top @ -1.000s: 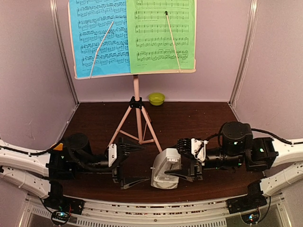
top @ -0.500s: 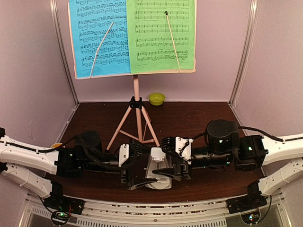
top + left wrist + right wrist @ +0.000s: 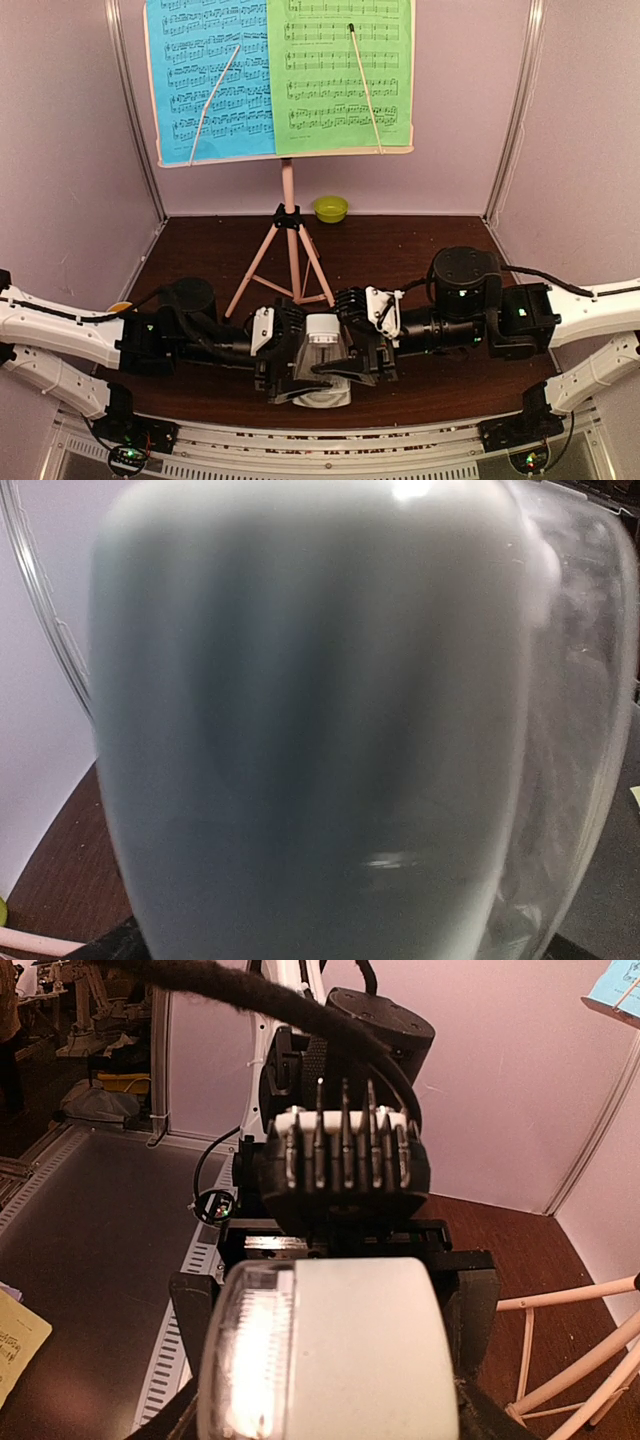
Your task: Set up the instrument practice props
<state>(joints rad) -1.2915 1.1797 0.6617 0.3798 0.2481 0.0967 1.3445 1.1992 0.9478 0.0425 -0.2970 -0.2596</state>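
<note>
The pink music stand (image 3: 288,200) stands at the back on its tripod legs, with the blue sheet (image 3: 205,80) and the green sheet (image 3: 340,70) side by side on its desk. The white metronome (image 3: 322,350) hangs tilted above the table's near middle. My right gripper (image 3: 352,345) is shut on it from the right, and its dark fingers (image 3: 472,1305) flank the white body (image 3: 340,1350). My left gripper (image 3: 298,358) is open, one finger on each side of the same metronome (image 3: 300,730), which fills the left wrist view and hides the fingers there.
A small lime-green bowl (image 3: 331,207) sits by the back wall, right of the stand's pole. The tripod legs (image 3: 570,1360) spread just behind both grippers. Purple walls close in the left, right and back sides.
Both arms have come together toward the middle. The right gripper carried the metronome leftward, and the left gripper slid in around it from the left.
</note>
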